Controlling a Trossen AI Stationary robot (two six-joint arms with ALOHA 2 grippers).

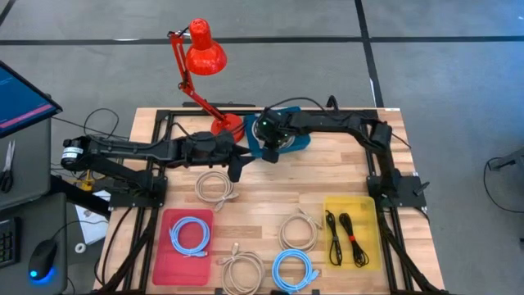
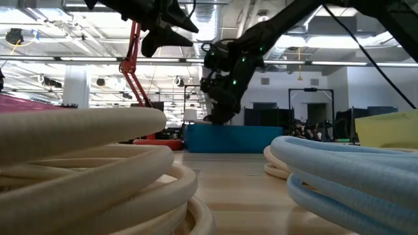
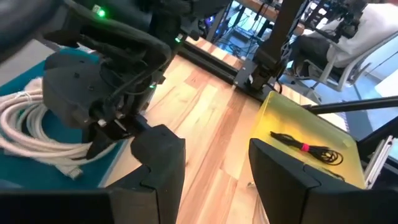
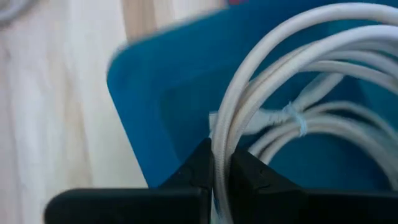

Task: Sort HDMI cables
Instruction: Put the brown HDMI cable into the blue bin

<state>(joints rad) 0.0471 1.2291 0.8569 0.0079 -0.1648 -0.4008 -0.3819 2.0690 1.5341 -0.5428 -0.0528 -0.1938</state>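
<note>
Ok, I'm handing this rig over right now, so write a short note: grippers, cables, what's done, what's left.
Right gripper: shut on a white coil, over the blue tray.
Left gripper: open, empty, mid-table.
Done: two black bundles in the yellow tray; one blue coil in the red tray.
Left: release the held coil; three white coils and one blue coil loose on the table.

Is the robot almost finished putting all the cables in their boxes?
About halfway. Done: two black cables in the yellow tray, one blue coil in the red tray. In hand: the right gripper holds a white coil over the blue tray. Left: three white coils and one blue coil.
</note>
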